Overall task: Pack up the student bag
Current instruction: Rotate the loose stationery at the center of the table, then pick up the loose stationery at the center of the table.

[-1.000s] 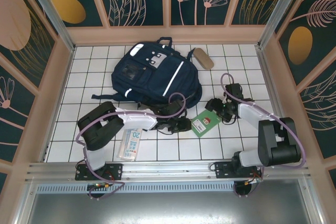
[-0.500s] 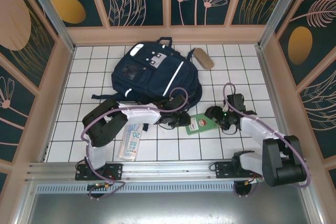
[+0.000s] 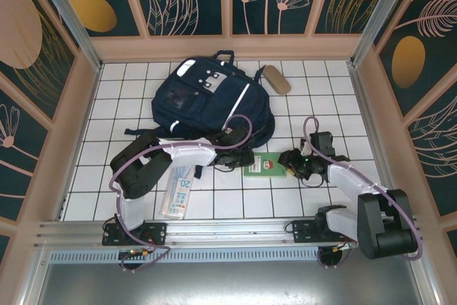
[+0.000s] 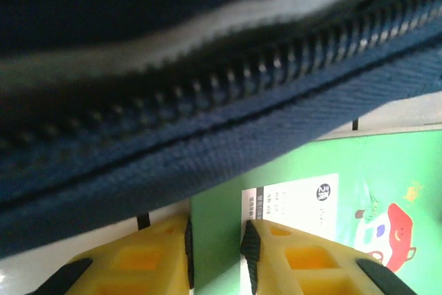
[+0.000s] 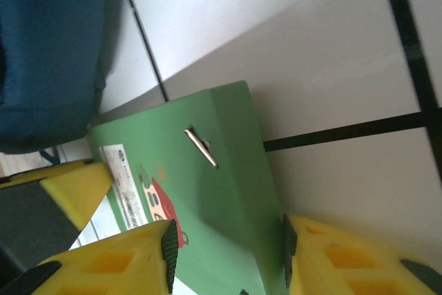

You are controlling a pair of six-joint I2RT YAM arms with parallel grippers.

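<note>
The student bag [image 3: 211,105], navy with a white stripe, lies at the table's middle back. Its zipper [image 4: 207,88] runs just above my left gripper [image 4: 216,240] in the left wrist view. A green booklet [image 3: 265,167] with a red house picture lies in front of the bag. My left gripper [image 3: 241,158] is part open at the booklet's [image 4: 359,170] left end. My right gripper [image 3: 289,163] is at its right end. There the booklet [image 5: 173,136] is tented along its stapled spine. The right gripper [image 5: 228,240] is open, one pad on each side of that fold.
A tan glasses case [image 3: 277,80] lies at the back right of the bag. A white and blue packet [image 3: 178,192] sits under the left arm near the front rail. Wooden walls close the tiled table [image 3: 335,105] on three sides.
The booklet has moved left, toward the bag's lower edge. The right gripper has followed to the booklet's right end, and its jaws have narrowed.
</note>
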